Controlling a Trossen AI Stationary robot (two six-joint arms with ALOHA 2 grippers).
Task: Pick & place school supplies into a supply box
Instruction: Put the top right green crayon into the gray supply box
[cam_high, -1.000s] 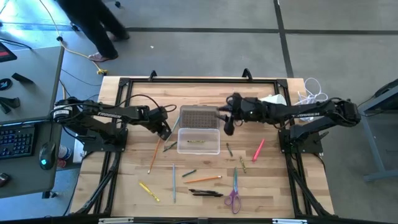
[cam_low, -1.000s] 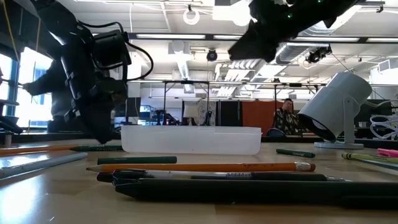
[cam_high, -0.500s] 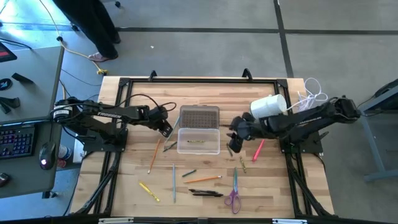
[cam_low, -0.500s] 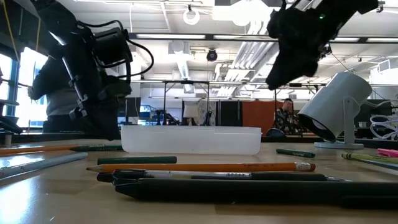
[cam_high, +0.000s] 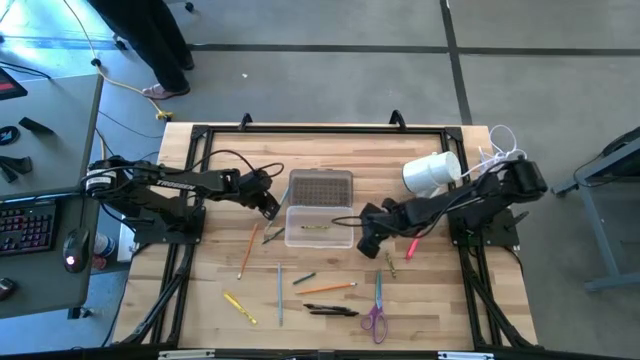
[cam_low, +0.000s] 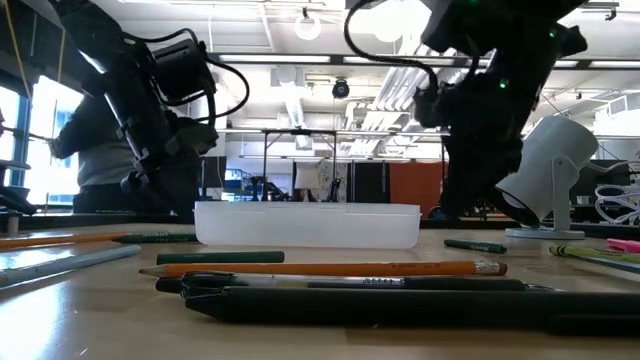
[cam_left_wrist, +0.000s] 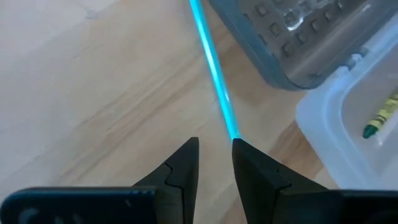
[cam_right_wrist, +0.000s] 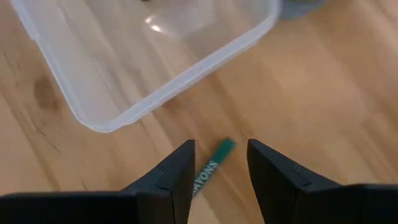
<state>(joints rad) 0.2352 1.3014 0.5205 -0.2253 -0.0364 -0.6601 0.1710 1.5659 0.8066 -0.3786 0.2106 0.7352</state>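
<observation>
The clear supply box (cam_high: 319, 226) sits mid-table with its grey textured lid (cam_high: 320, 187) laid open on the far side. One yellow-green crayon (cam_high: 318, 228) lies inside it. My right gripper (cam_high: 368, 243) is low by the box's right near corner, open. Its fingers stand on either side of a short green crayon (cam_right_wrist: 211, 165) that lies flat on the wood. My left gripper (cam_high: 268, 204) hovers left of the lid, open by a narrow gap. A bright blue pencil (cam_left_wrist: 214, 74) lies beside the lid and ends at one fingertip (cam_left_wrist: 244, 149). I cannot tell if they touch.
Pencils and pens lie scattered on the near half: an orange pencil (cam_high: 245, 250), another orange one (cam_high: 328, 288), a yellow one (cam_high: 240, 307), black pens (cam_high: 330, 311), a pink pen (cam_high: 415, 240), purple scissors (cam_high: 375, 318). A white cylinder (cam_high: 432, 172) and white cable (cam_high: 503, 148) sit far right.
My right gripper has swung from above the lid's right edge toward the near edge and come down to the table beside the box's right near corner, over the green crayon. The left gripper has stayed almost in place.
</observation>
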